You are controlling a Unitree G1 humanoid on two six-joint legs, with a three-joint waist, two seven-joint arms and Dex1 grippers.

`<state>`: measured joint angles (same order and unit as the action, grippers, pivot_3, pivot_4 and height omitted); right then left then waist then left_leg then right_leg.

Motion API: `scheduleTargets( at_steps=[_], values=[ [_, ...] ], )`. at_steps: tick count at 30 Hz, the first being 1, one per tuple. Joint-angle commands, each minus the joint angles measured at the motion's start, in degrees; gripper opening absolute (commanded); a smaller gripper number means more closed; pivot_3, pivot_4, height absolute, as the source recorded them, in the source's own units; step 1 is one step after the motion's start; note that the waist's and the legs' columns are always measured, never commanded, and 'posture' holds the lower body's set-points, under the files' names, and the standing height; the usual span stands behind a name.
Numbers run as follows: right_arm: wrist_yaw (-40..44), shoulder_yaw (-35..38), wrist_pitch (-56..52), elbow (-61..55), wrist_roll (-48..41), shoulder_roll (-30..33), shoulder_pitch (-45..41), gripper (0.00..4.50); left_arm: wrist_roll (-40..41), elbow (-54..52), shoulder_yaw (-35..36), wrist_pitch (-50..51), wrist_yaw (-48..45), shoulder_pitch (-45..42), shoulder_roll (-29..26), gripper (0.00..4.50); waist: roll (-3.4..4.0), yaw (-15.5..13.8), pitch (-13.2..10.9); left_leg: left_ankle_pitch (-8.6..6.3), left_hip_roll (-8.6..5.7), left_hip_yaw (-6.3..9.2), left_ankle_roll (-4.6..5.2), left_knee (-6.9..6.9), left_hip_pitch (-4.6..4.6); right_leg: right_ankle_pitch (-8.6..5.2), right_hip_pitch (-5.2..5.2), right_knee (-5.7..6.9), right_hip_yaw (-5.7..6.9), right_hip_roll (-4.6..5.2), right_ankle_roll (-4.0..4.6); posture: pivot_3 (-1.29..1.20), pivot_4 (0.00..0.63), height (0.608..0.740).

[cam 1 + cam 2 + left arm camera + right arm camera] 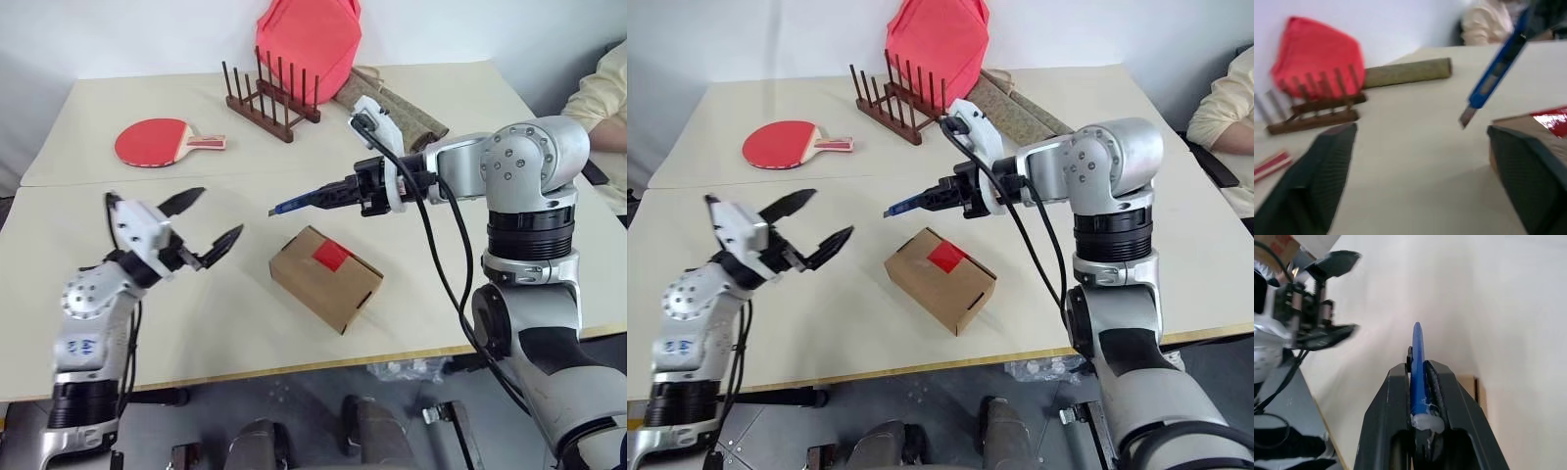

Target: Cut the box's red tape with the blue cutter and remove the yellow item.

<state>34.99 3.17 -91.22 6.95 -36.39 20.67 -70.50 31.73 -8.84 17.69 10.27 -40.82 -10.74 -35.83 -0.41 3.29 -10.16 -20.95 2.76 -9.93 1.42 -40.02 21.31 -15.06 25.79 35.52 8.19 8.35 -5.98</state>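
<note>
— Right gripper (1420, 382) is what I'm watching first: its two black fingers are pinched tight on the blue cutter (312, 200), which sticks out past the fingertips toward my left, above the table (470, 108) and just above the box's far corner.

— And the other arm?

— Left gripper (201, 220) hangs above the table's near left part, fingers spread wide with nothing between them. It sits well apart from the box and points roughly toward it.

— Where's the box?

— I see the box (325, 277) resting flat on the table near the front edge, between my two arms, lid flaps folded down. The red tape (331, 256) is on top of the lid, running over its far edge. I can't tell from here whether it's cut.

— Anything else on the table?

— Farther back: a red paddle (157, 141) to the left, a wooden rack (269, 103) in the middle, and a red bag (309, 39) behind it. A person's sleeve (602, 93) shows at the right edge.
</note>
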Motion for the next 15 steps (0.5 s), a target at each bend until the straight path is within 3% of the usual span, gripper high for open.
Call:
scheduleTargets(
  at_steps=[1,7,10,15],
  values=[
    [-0.71,3.09,0.92,-2.37,-0.59,1.31,-1.02,0.17,9.19,-7.41,2.95,9.56,-2.85,5.88,-2.42,4.5,0.0,-0.05,0.0,0.0,0.0,0.0,0.0,0.01,0.0,0.0,0.0,0.0,-0.01,0.01,0.0,0.0,0.15,0.74],
    [-2.34,6.97,0.62,-4.11,-0.8,2.8,0.08,0.17,13.33,-17.37,-2.52,18.21,1.06,7.48,-0.46,4.5,-0.01,-1.44,-0.01,0.01,-0.04,0.0,0.02,-0.02,0.02,0.0,-0.08,-0.14,-0.1,0.02,-0.01,0.0,0.15,0.74],
    [-3.33,9.72,-0.86,-7.11,-1.49,3.36,1.37,0.17,14.06,-20.16,-8.08,19.72,1.36,4.0,2.64,3.92,-0.02,-1.77,0.0,0.02,-0.09,-0.05,0.04,-0.04,0.0,0.0,-0.1,-0.17,-0.17,0.02,0.0,0.0,0.15,0.74],
    [-5.9,11.9,-1.28,-13.18,-3.31,4.6,5.0,0.17,8.5,-18.91,-14.92,19.89,5.18,-3.14,7.44,2.45,-0.02,-1.58,0.0,0.02,-0.25,-0.07,0.03,-0.03,0.0,0.01,-0.12,-0.21,-0.17,-0.04,-0.02,0.0,0.15,0.74]
  ],
)
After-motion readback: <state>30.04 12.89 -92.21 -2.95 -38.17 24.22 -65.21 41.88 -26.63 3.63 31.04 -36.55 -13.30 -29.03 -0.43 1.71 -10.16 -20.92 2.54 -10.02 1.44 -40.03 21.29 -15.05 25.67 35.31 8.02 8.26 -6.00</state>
